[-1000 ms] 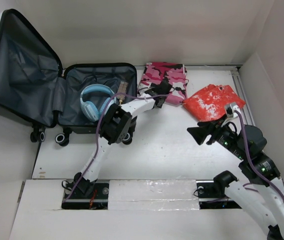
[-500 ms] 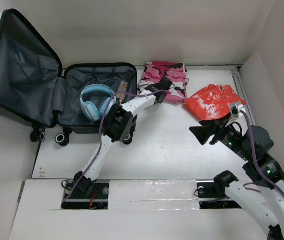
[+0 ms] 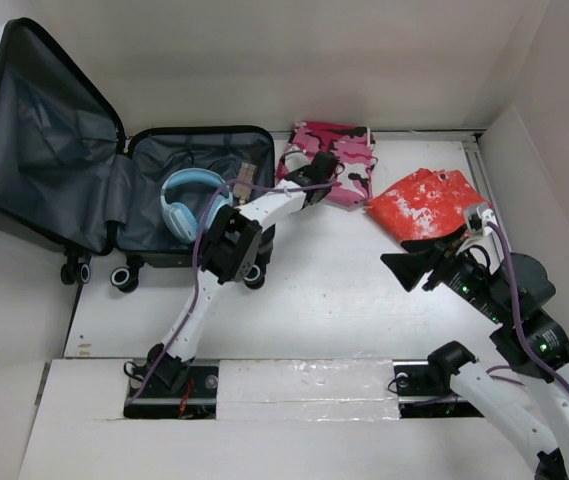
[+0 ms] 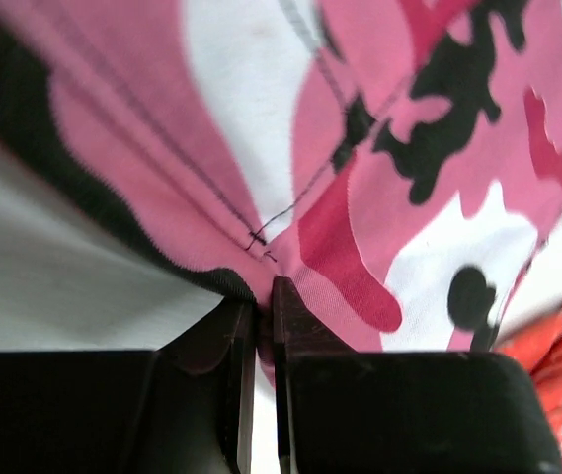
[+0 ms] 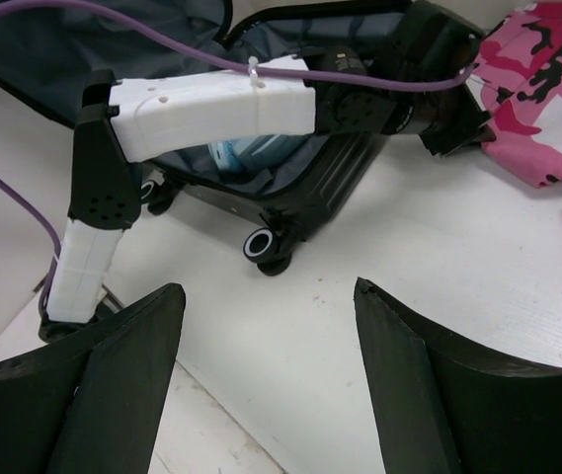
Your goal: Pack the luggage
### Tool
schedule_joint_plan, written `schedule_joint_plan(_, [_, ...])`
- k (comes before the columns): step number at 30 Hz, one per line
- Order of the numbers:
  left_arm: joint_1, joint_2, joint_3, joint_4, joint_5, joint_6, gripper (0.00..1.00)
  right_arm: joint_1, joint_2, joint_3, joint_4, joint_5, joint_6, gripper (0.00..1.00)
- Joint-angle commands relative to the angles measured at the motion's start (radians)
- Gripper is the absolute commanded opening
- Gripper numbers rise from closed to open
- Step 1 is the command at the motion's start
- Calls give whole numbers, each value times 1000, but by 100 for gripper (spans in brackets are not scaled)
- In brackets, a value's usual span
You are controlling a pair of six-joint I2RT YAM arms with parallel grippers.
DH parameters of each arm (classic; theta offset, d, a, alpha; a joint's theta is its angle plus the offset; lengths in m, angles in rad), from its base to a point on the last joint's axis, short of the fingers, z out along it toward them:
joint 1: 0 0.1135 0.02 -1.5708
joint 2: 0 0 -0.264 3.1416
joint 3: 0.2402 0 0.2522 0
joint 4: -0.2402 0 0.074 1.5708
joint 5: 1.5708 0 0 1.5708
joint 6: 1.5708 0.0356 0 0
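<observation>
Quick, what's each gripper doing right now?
Left gripper: shut on the cloth.
Right gripper: open, holding nothing.

left claw (image 4: 258,301) closed from open onto pink camouflage cloth (image 4: 409,148) edge, right claw (image 3: 409,268) shifted slightly rightward

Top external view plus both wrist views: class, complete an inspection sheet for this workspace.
Surface: white table, bare in the middle.
Job's things: luggage stands open at far left, blue headphones inside; pink camouflage cloth toward the far edge.
Clutter: red-and-white packet toward the far edge.
End effectors: left end effector shut on the cloth's edge; right end effector open, empty.
Cables: purple cable runs along each arm.
Surroundings: white walls enclose the table.
</observation>
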Motion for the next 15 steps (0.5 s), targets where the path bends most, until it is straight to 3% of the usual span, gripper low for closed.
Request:
schedule_joint_plan(1, [42, -99, 96, 27, 159, 273, 0, 8, 24, 19, 76, -40, 11, 75])
schedule_joint_plan(5, [85, -114, 270, -102, 280, 506, 0, 8, 33, 10, 111, -51, 11, 75])
schedule_joint_plan(11, [117, -256, 242, -147, 326, 663, 0, 8, 66, 20, 148, -65, 20, 75])
schedule_joint_plan(15, [186, -305, 272, -184, 465, 733, 0, 8, 90, 20, 169, -91, 20, 75])
